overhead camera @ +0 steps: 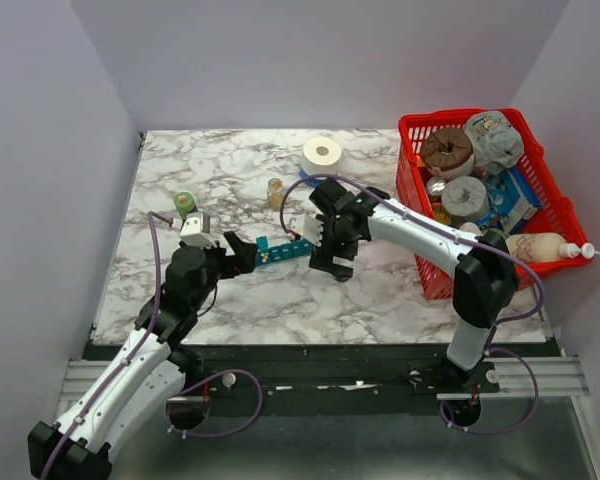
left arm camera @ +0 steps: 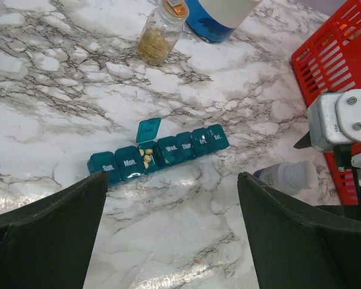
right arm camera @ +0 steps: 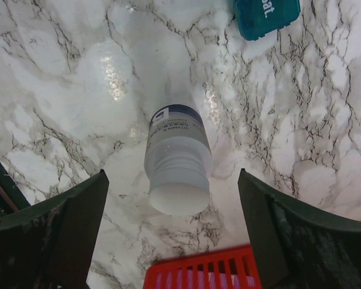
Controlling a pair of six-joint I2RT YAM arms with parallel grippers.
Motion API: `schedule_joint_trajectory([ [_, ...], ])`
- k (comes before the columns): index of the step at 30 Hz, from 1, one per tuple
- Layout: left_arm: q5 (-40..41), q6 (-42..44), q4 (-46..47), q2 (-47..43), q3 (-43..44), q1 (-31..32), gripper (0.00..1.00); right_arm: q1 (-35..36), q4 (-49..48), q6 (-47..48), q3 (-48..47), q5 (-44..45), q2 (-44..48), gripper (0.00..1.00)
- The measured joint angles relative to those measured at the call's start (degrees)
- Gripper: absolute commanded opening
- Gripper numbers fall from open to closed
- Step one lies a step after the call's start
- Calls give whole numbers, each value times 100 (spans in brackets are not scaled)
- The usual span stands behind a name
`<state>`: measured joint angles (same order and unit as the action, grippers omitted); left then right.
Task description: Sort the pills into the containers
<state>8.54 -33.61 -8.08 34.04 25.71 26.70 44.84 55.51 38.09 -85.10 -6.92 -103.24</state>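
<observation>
The containers, a teal pill organizer strip [left arm camera: 168,150] [overhead camera: 283,248], lie on the marble table between my two grippers. One compartment has its lid [left arm camera: 148,129] up, and several pale tan pills [left arm camera: 146,156] lie inside it. My left gripper [left arm camera: 171,180] [overhead camera: 245,252] is open, just short of the strip's left end, with only bare table between its fingers. My right gripper [right arm camera: 171,180] [overhead camera: 332,262] is open too. A small white bottle [right arm camera: 177,159] [left arm camera: 289,176] stands upright between those fingers, untouched. The strip's "Sat." end [right arm camera: 266,15] shows beyond it.
An amber glass jar [left arm camera: 159,33] [overhead camera: 275,192] stands behind the strip, beside a blue-and-white object [left arm camera: 216,15]. A white roll [overhead camera: 322,153] sits farther back, a green item [overhead camera: 185,203] at the left. A red mesh basket [overhead camera: 545,175] [right arm camera: 198,271] full of things stands at the right.
</observation>
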Motion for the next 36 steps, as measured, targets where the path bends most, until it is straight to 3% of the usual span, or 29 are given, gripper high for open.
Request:
schedule_joint_trajectory([
  [8,0,0,-20,-181,-7,0,99,-389,-155,96,192,-748,673,100],
  [15,-2,0,-17,-284,-37,-2,99,-560,-894,476,1259,-1475,1840,100],
  [22,-2,0,-22,-337,-39,-2,99,-645,-1539,684,1904,-1469,1659,100],
  [36,-7,-2,-20,-328,-48,-2,99,-726,-2050,699,1921,-1298,1029,98],
])
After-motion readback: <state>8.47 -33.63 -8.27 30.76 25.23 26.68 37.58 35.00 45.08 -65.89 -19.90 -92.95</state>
